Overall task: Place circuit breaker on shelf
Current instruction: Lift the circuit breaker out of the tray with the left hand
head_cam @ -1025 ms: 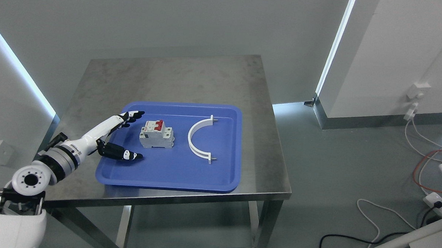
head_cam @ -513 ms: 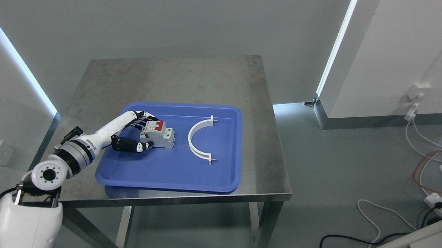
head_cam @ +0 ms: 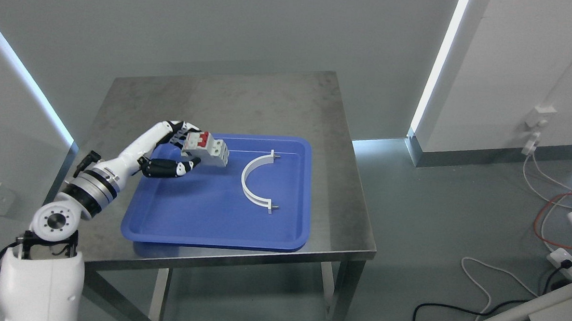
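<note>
The circuit breaker (head_cam: 208, 149) is a small white-grey block with red switches on top. My left hand (head_cam: 182, 149) is shut on it, black fingers over its far side and the thumb under its near side. The breaker hangs tilted a little above the back left part of the blue tray (head_cam: 206, 219). My white left arm reaches in from the lower left. The right arm does not show.
A white half-ring clamp (head_cam: 255, 185) with two end pins lies in the tray, right of the breaker. The tray rests on a steel table (head_cam: 250, 101) with a lower shelf (head_cam: 241, 298) beneath. Cables lie on the floor at right.
My left hand moved right to the breaker, closed around it, and has lifted it off the tray floor, tilting it. The view has shifted slightly.
</note>
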Motion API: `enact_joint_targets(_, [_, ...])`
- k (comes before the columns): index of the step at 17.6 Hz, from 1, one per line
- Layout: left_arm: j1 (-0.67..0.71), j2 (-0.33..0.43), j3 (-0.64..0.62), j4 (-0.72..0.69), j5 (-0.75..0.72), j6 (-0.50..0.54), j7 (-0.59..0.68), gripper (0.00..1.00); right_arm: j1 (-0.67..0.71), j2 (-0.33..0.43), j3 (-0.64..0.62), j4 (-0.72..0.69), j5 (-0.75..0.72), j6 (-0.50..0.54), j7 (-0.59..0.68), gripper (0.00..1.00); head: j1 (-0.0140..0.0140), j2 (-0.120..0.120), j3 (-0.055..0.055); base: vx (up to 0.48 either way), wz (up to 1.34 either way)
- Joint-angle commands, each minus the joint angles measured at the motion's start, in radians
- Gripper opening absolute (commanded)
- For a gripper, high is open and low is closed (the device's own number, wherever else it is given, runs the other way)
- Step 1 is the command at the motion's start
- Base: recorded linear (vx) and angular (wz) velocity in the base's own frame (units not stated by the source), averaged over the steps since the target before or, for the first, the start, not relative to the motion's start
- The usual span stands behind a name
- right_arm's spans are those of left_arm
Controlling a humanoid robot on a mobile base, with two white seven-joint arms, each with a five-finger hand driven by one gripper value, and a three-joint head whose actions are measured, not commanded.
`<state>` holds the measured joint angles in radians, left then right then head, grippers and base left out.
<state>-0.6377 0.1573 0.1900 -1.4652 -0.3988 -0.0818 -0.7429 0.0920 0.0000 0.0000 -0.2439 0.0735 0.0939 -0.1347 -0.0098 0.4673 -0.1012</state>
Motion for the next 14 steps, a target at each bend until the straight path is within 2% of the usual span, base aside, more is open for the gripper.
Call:
enact_joint_targets(1, [-0.079,-0.14,0.437,-0.017,0.093,-0.045,0.042,0.04,0.0,-0.018,0.02,0.0,0.0,-0.014,0.0,1.0,0.0,0.0,0.0,0.0,0.0])
enact_joint_targets(5, [-0.073,-0.14,0.46,-0.046,0.176,-0.084,0.317,0.07,0.0,-0.018,0.02,0.0,0.0,-0.016,0.0,1.0,0.0,0.0,0.0,0.0,0.0])
enact_joint_targets(9, [-0.024,-0.14,0.401,-0.073,0.201,-0.156,0.471,0.09,0.0,-0.018,0.02,0.0,0.0,-0.014,0.0,1.0,0.0,0.0,0.0,-0.042,0.0])
enact_joint_targets(11, [-0.004,-0.14,0.337,-0.081,0.201,-0.161,0.622,0.09,0.0,-0.018,0.02,0.0,0.0,-0.014,0.0,1.0,0.0,0.0,0.0,-0.113,0.05])
enact_joint_targets(13, [0.038,-0.14,0.222,-0.098,0.201,-0.173,0.776,0.1,0.0,-0.018,0.02,0.0,0.0,-0.014,-0.002,1.0,0.0,0.0,0.0,-0.184,0.08])
enact_joint_targets(14, [0.074,-0.14,0.157,-0.118,0.201,-0.191,0.815,0.1,0.0,-0.018,0.02,0.0,0.0,-0.014,0.0,1.0,0.0,0.0,0.0,-0.22,0.1])
